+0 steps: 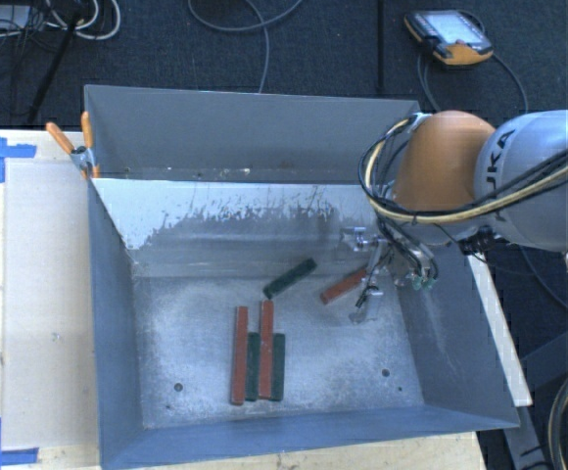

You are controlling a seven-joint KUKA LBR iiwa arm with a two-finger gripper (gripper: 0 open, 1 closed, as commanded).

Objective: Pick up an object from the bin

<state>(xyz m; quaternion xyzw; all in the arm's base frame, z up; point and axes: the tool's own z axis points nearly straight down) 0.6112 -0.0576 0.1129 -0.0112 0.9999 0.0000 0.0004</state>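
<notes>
Gripper (366, 297): sat low in the right part of the grey bin (215, 140), close to the far wall, under the arm's orange cover (443, 160).
Gripper's opening: could not be told; nothing was plainly seen in its hold.
Nearest thing: a reddish-brown stick (341, 289) lay tilted on the bin floor, its right end at the gripper's left side, touching it or just beside it.
Next thing: a dark green stick (290, 278) lay tilted to the left of that one, apart from it.
Rest: a row of sticks (256, 354), red-brown and green, lay side by side toward the front middle, well apart from the gripper.
</notes>
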